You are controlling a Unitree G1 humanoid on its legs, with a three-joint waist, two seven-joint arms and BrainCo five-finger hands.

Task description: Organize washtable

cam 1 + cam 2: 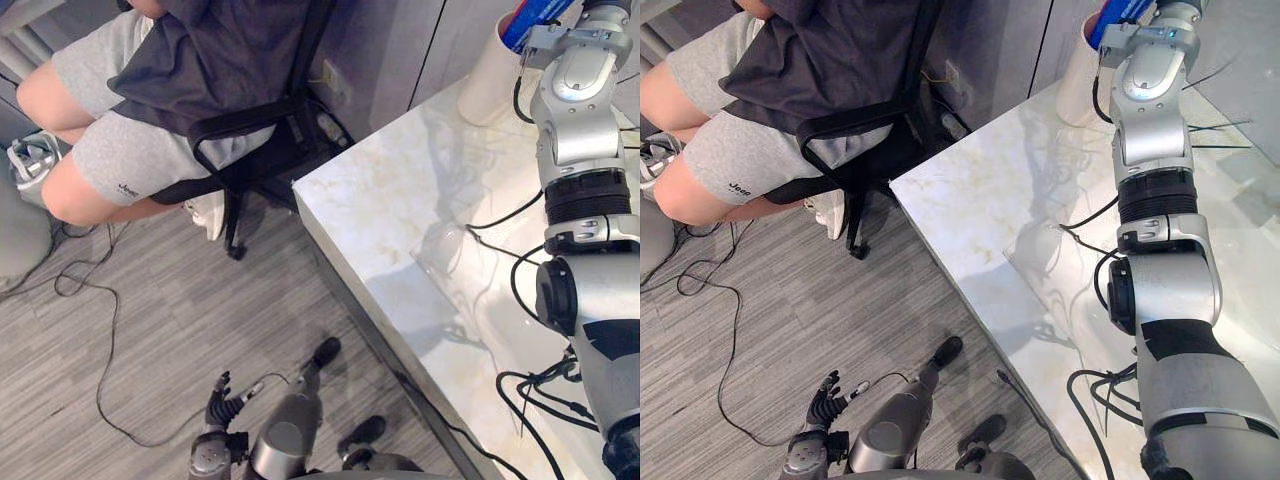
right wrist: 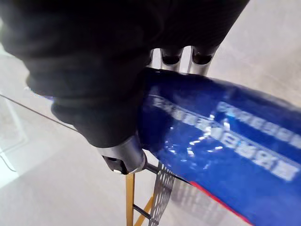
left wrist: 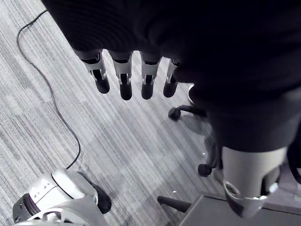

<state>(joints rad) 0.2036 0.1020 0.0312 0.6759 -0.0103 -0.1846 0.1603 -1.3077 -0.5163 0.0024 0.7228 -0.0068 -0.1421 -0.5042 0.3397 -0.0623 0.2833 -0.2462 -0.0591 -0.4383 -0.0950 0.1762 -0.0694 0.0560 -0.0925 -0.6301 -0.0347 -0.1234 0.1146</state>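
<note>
While the right robot hand (image 2: 120, 153), at the far corner of the desk (image 1: 400, 220), grips a blue tube (image 2: 211, 141) with curled fingers, the tube slants down toward a white cup (image 1: 490, 80) just below. The left robot hand (image 3: 124, 75) hangs open near the floor, well apart.

Right arm (image 1: 582, 130) stretched out toward 1 o'clock in head views, forearm straight. Right hand (image 2: 89, 70) at its far end, fingers (image 2: 200, 59) and thumb curled round blue tube (image 2: 211, 136). Left arm (image 1: 216, 459) hangs at 7 o'clock, left hand (image 1: 216, 405) low, fingers (image 3: 124, 80) straight, relaxed, spread slightly.
</note>
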